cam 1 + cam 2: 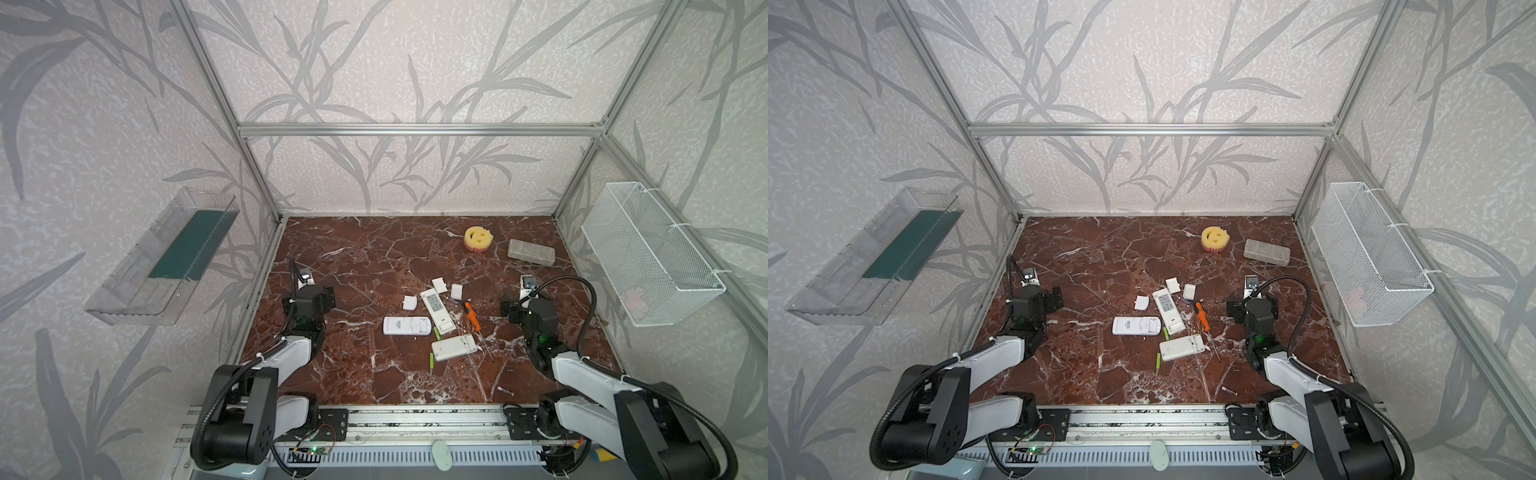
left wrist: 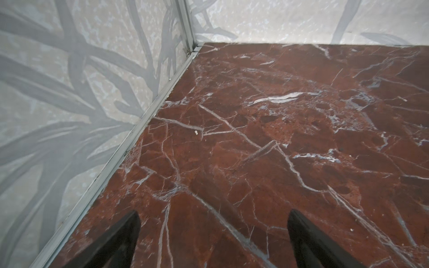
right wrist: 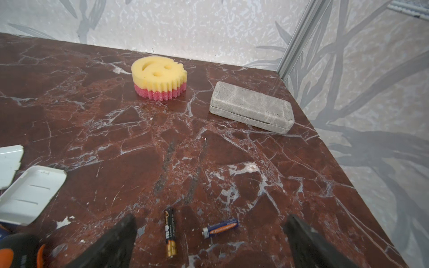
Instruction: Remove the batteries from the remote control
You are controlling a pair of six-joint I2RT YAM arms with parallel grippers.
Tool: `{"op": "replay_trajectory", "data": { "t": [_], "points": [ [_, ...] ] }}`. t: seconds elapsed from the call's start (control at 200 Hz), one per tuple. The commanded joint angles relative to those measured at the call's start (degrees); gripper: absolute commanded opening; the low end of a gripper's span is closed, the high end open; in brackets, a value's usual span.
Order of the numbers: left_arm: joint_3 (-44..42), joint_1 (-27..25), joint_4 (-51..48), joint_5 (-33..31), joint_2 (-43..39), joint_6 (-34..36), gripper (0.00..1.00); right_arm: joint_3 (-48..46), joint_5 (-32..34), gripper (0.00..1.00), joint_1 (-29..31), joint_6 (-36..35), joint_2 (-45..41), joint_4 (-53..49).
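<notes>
The right gripper (image 3: 211, 217) hangs with its jaws wide apart and empty above the table (image 3: 139, 130). A black battery (image 3: 170, 232) and a blue battery (image 3: 220, 228) lie loose on the marble beneath it, apart from each other. The left gripper (image 2: 213, 212) is also spread and empty, over bare marble near the left wall. In both top views three remotes (image 1: 406, 325) cluster mid-table, with three covers (image 1: 409, 302) and a screwdriver (image 1: 471, 313) close by. A green battery (image 1: 436, 331) lies between the remotes, and a second green battery (image 1: 432, 360) lies just nearer the front. A small grey thing (image 1: 504, 390) by the front edge may be a battery too.
</notes>
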Motion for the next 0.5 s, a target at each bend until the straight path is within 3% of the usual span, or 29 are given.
{"op": "replay_trajectory", "data": {
  "t": [0.0, 0.145, 0.28, 0.385, 0.495],
  "points": [
    [-1.82, 0.59, 18.71, 3.86, 4.81, 2.47, 0.99, -0.62, -3.46, 0.99, -1.06, -0.25, 6.37, 20.47],
    [-2.07, 0.76, 27.07, 7.24, 11.82, 3.64, 0.99, -0.83, -5.54, 0.99, -1.42, -3.10, 15.74, 31.64],
    [-3.64, 0.77, 38.75, 7.24, 19.50, 4.57, 0.99, -0.46, -5.93, 0.99, -1.94, -2.60, 21.60, 35.56],
    [-0.82, 0.85, 29.13, 6.35, 16.91, 3.39, 0.99, 0.15, -5.86, 0.99, -2.04, -2.75, 27.96, 40.66],
    [1.47, 0.94, 25.11, 5.27, 17.16, 2.96, 0.99, 4.42, -3.09, 0.99, -2.03, -1.16, 25.07, 28.70]
  ]
}}
